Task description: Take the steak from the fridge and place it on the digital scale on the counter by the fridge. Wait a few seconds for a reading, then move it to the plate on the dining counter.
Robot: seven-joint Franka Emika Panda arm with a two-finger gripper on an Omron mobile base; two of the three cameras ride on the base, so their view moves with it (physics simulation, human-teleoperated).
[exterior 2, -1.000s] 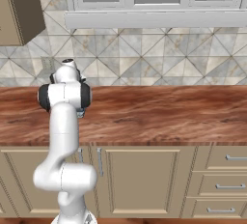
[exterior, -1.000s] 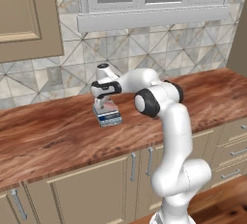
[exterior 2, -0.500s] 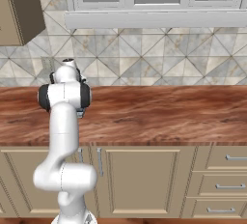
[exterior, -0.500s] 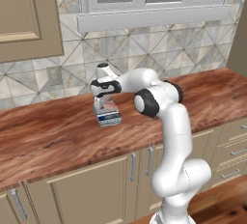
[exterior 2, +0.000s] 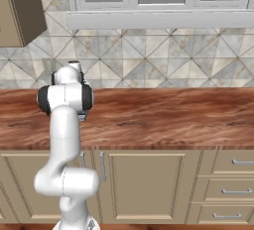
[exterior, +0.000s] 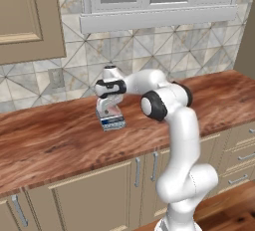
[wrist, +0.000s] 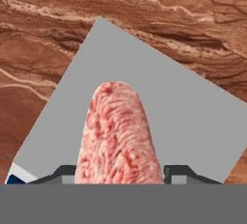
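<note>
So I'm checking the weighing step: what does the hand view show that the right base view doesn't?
Hand view alone: the steak between the end effector fingertips, over the grey scale. Right base view alone: the arm's white body, the cabinet doors and the tiled wall. Both: the reddish-brown counter.

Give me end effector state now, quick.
End effector: closed on the steak, held over the digital scale on the counter.
</note>
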